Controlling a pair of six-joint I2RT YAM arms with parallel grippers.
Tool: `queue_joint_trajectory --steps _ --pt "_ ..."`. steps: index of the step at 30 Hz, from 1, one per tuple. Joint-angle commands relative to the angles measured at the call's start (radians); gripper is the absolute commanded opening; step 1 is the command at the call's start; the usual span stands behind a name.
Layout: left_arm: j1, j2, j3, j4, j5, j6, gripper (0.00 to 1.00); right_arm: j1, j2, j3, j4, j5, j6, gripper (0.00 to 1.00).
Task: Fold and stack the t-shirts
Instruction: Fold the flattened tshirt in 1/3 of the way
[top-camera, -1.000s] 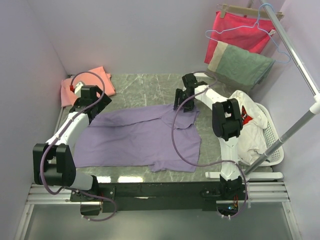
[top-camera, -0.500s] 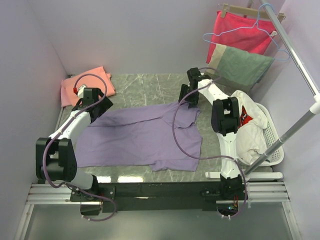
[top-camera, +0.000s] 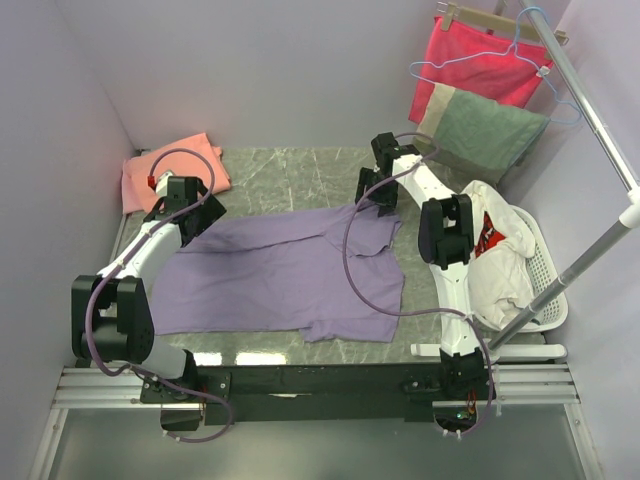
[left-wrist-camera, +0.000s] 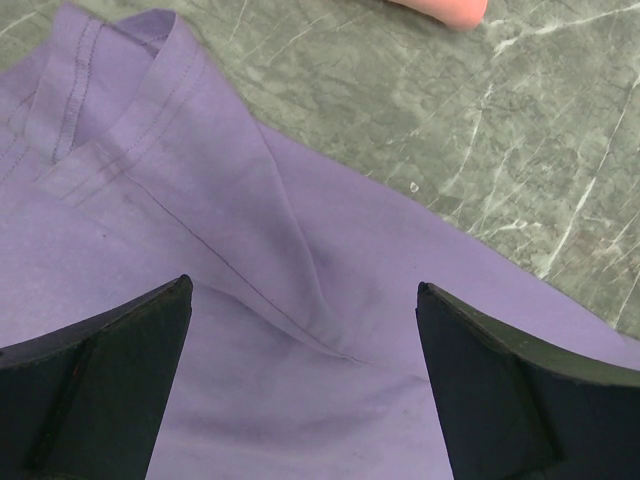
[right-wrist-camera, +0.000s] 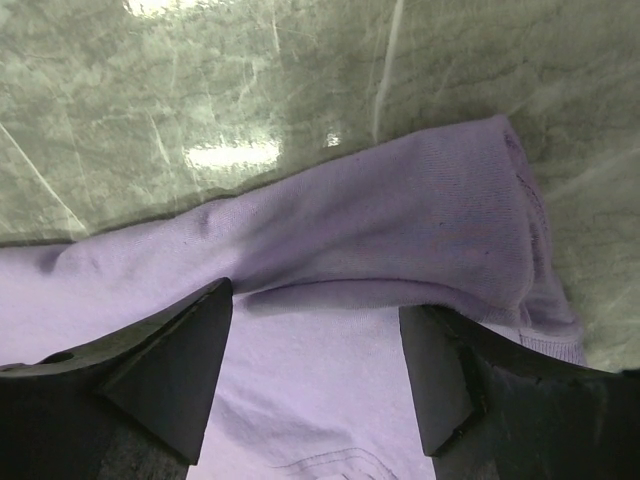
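Salmon-pink t-shirt (top-camera: 168, 168) lay at the far left corner of the grey stone-patterned table (top-camera: 290, 170). Near it, we had our left gripper (left-wrist-camera: 302, 288) with jaws wide apart, above the far left edge of the purple t-shirt (top-camera: 275, 275). That shirt stretched lengthwise left to right, mostly flat. Our right gripper (right-wrist-camera: 315, 298), jaws also apart and empty, hung over its far right corner, with a basket (top-camera: 545, 270) beyond.
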Motion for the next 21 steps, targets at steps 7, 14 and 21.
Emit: queue_joint_trajectory --steps 7,14,21 --pt "-0.001 -0.034 0.009 0.009 0.009 0.035 0.99 0.001 -0.056 -0.076 0.028 -0.005 -0.015 0.94" --pt "0.002 -0.027 0.005 0.021 0.038 0.037 0.99 0.091 -0.269 -0.266 0.272 -0.004 0.025 1.00" --pt "0.005 -0.025 0.003 0.026 0.052 0.035 1.00 0.187 -0.193 -0.209 0.246 0.031 0.034 1.00"
